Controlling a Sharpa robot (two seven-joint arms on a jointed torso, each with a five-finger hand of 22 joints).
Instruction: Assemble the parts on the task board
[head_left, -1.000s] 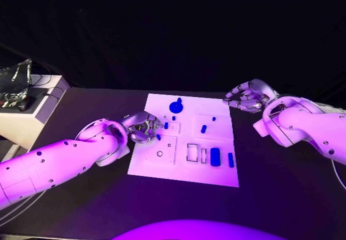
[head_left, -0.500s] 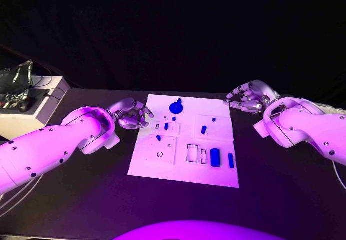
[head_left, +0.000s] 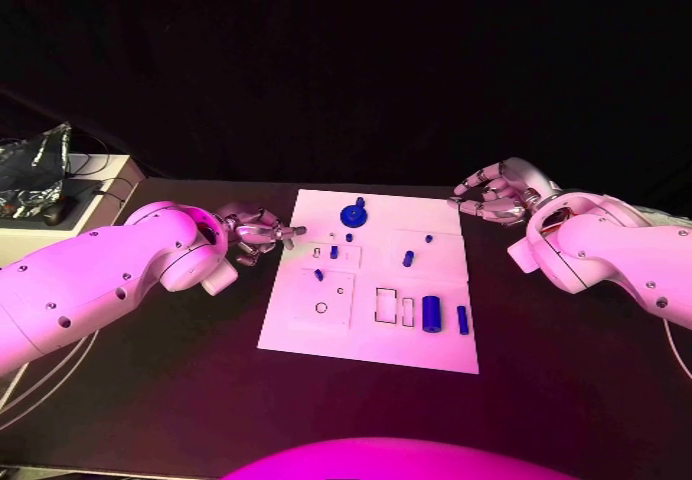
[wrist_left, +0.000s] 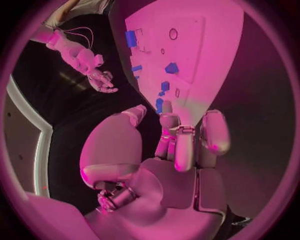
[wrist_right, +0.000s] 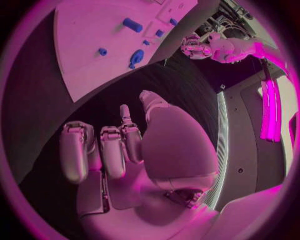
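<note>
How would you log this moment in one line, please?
left hand: empty, beside task board | right hand: empty, off board | parts: on board

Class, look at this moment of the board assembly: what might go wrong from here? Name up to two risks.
1. The left hand hovers off the task board's left edge holding nothing; reaching back in, its fingers might knock the small blue parts nearby.
2. The right hand sits curled beside the far right corner; a careless sweep could nudge the board.

1. Left arm reaches in low, bent at the wrist; left hand (head_left: 257, 233) holds nothing, fingers (wrist_left: 211, 132) half curled and apart.
2. Right hand (head_left: 495, 195) hovers with fingers (wrist_right: 112, 150) curled inward, holding nothing.
</note>
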